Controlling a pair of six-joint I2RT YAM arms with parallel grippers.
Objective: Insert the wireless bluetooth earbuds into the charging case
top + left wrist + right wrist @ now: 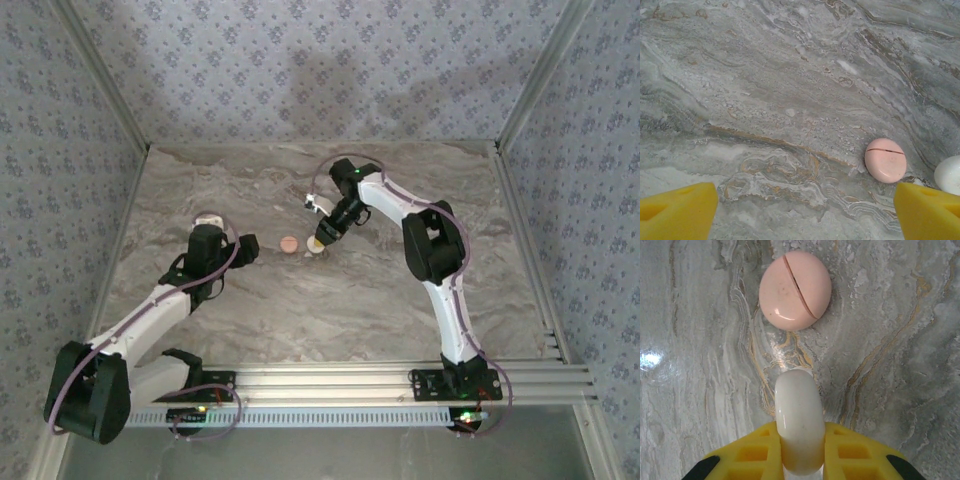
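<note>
Your right gripper (801,452) is clamped on the white disc (799,405), holding it up on its edge with the flat faces against the pads. I can't tell whether its rim touches the table (900,370). Straight ahead of those fingertips, just past the white disc and apart from it, the pink disc (795,290) lies flat. It's round, so there is no long axis. Its seam is your cue, running nearly along your line of reach, slightly slanted and off centre. Your left gripper (800,215) hovers near the pink disc's other side, jaws wide apart, holding nothing. The right arm looks nearer.
</note>
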